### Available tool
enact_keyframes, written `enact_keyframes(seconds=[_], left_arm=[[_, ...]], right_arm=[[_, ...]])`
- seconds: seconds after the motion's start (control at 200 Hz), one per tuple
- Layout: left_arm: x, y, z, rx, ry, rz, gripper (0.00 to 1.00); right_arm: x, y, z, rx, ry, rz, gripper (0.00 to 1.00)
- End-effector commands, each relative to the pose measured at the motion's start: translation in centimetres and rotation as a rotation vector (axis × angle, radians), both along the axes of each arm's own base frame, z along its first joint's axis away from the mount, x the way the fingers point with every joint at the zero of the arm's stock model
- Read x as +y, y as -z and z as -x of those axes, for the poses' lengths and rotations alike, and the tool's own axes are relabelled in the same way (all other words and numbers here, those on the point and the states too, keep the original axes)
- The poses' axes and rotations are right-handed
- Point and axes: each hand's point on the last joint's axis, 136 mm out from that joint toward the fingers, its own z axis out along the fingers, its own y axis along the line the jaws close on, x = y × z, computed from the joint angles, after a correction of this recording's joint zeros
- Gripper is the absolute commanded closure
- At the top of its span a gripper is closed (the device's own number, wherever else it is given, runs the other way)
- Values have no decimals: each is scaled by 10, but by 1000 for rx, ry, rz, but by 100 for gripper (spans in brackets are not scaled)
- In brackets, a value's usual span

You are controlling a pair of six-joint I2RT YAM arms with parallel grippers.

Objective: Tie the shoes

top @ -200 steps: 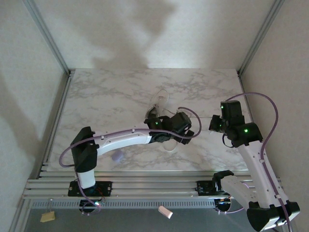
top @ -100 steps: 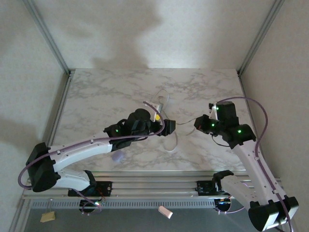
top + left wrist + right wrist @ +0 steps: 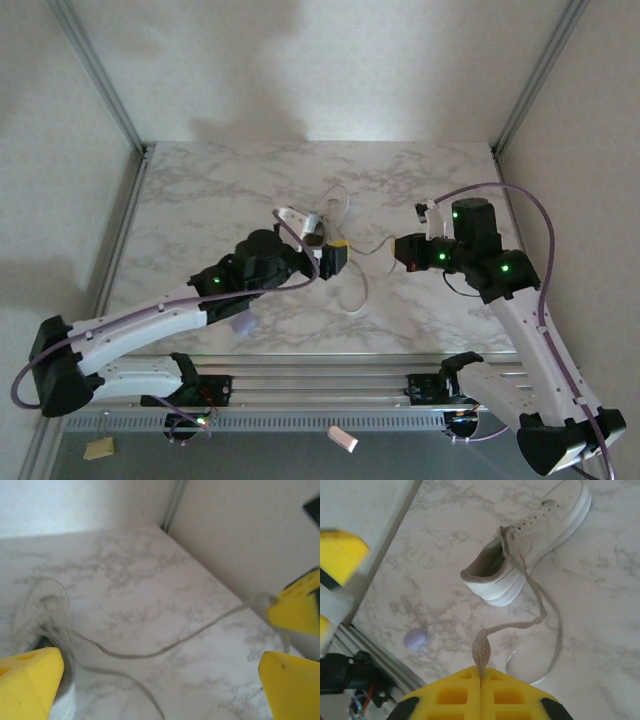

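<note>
While the right tool (image 3: pixel 481 674) pinched the tip of a white lace (image 3: pixel 481 650) between pressed-together pads, the left tool (image 3: pixel 160 682) hung spread wide over the marble tabletop (image 3: pixel 220 190), where the white sneaker (image 3: pixel 530 545) sat near the middle.

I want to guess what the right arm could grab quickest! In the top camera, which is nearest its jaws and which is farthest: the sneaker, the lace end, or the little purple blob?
1. Lace end: pinched in the right gripper, whose jaws are shut on it.
2. Sneaker: off to the left, mid-table.
3. Purple blob: farthest, further left and toward the near edge.
</note>
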Motion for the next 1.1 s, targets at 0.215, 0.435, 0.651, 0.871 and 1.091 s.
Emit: enact_keyframes(seconds=[0.215, 0.435, 0.651, 0.871, 1.091], left_arm=[[49, -20, -12, -14, -79, 95, 1], [97, 5, -8, 70, -228, 132, 0], [137, 18, 3, 86, -366, 161, 0], [162, 19, 11, 88, -441, 189, 1], [165, 33, 10, 120, -467, 169, 0]], right_arm=[[37, -13, -15, -295, -243, 232, 100], [57, 34, -8, -346, -361, 522, 100], [110, 67, 22, -383, -585, 531, 100], [145, 108, 39, -229, -629, 470, 100], [173, 137, 61, -181, -645, 419, 100]])
